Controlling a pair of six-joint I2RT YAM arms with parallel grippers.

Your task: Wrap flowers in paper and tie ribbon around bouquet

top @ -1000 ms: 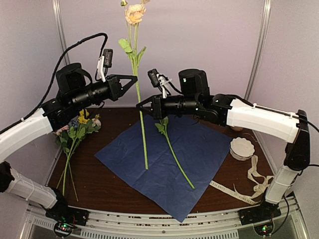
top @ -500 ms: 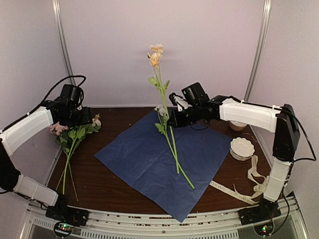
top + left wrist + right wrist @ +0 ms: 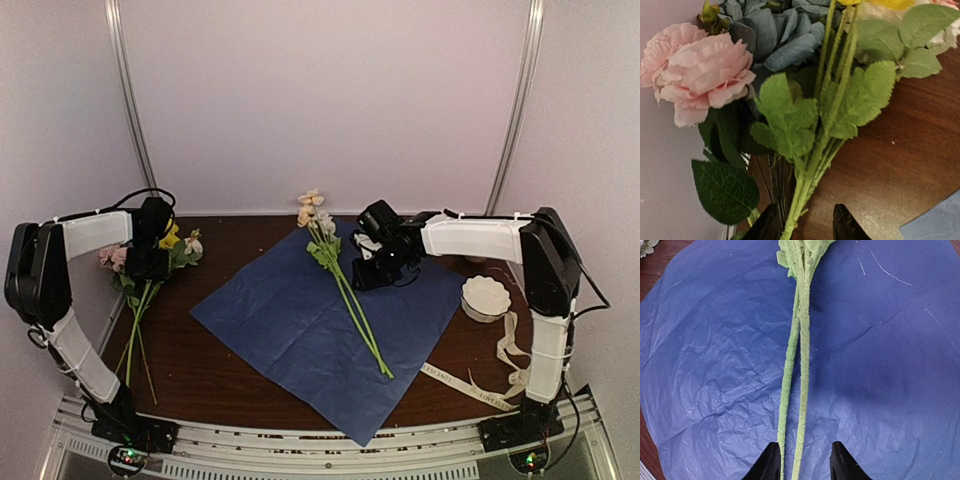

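I saw two stems (image 3: 355, 305) on paper (image 3: 280, 330), remaining flowers (image 3: 790, 125) off it, ribbon (image 3: 455, 383) untouched, nothing wrapped; left gripper (image 3: 805, 227), right gripper (image 3: 802, 465) both apart.

The left arm (image 3: 90, 230) rises from its base at the near edge, folds at a sharp elbow on the far left and reaches rightward. The left claw (image 3: 150, 264) points down, and its wrist view shows the 2 dark fingertips (image 3: 767, 227) standing apart. The right arm (image 3: 470, 238) climbs to an elbow on the far right, then stretches leftward toward the middle. The right claw (image 3: 372, 270) tilts downward, its fingertips (image 3: 771, 462) likewise parted.
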